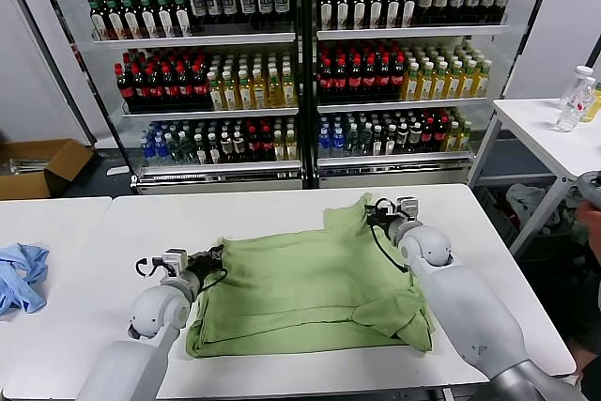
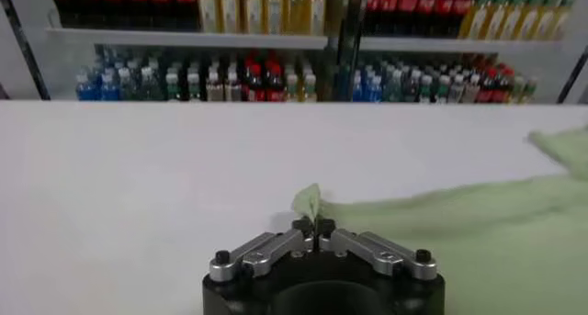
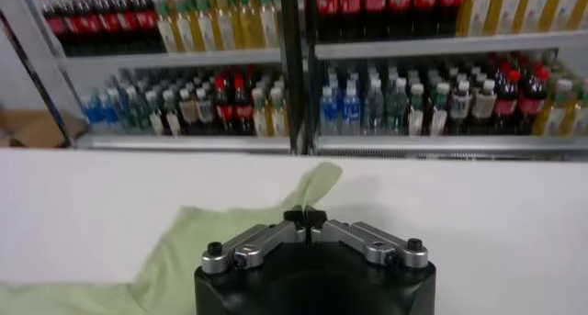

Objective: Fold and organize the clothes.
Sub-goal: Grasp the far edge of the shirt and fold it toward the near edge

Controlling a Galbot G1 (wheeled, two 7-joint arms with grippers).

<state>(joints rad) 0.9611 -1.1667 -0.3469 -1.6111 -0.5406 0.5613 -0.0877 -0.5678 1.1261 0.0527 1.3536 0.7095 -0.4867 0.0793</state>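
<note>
Both grippers are pinched shut on the light green shirt, which lies partly folded on the white table directly before you. Your left gripper grips a corner of the cloth at the garment's left edge; in the left wrist view the closed fingertips hold a small upturned tip of fabric, and the rest of the shirt spreads away across the tabletop toward the other arm. Your right gripper holds a raised point of cloth at the far right edge; in the right wrist view the tips meet on a standing flap of the shirt. The garment's long axis runs left to right between the two grippers, so the cloth lies inward from each of them, and the right grip sits farther from your body than the left. The coming fold likely depends on carrying both held points together across that axis toward the near hem. The collar, buttons and any chest print are not visible; they are presumably turned under or folded in. The right forearm covers part of the shirt's right side, and the near right corner is bunched. A light blue cloth lies on the neighbouring table to the left, well apart.
</note>
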